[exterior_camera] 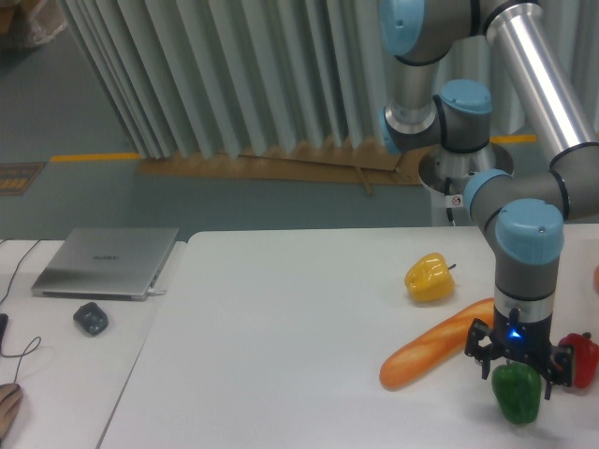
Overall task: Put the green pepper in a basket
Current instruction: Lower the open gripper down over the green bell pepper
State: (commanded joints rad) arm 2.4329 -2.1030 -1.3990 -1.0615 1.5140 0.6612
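From my seat, the baguette lies diagonally left of the work, the yellow pepper farther back. I have the gripper spread wide, straddling the top of the green pepper near the front right, red pepper just beside; no basket in view.

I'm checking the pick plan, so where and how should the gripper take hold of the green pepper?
Grip the green pepper across its rounded upper body, coming straight down from above. It stands upright, top toward the gripper directly over it. The red pepper sits close on one side, the bread loaf on the other.
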